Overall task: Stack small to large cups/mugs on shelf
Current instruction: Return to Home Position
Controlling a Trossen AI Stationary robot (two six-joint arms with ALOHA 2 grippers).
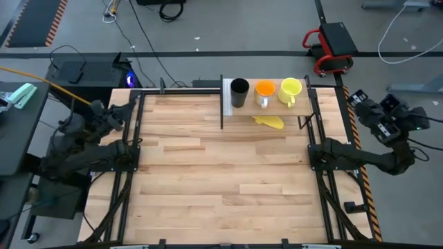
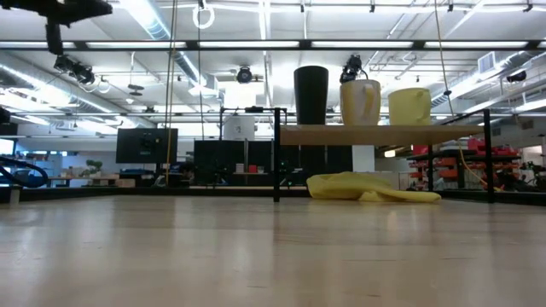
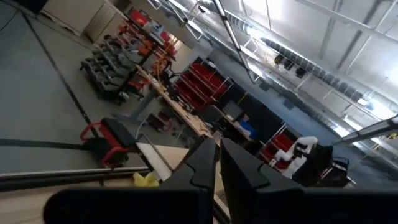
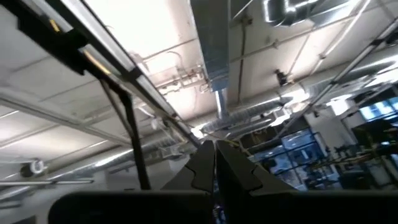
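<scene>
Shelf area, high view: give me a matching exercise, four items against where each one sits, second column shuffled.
Column 1:
1. black cup
2. orange mug
3. yellow mug
4. flat yellow object

Column 2:
A. middle of the row on the shelf
B. on the table, not on the shelf
C. shelf end next to the white panel
D. shelf end away from the white panel

Pairs: 1-C, 2-A, 3-D, 4-B
</scene>
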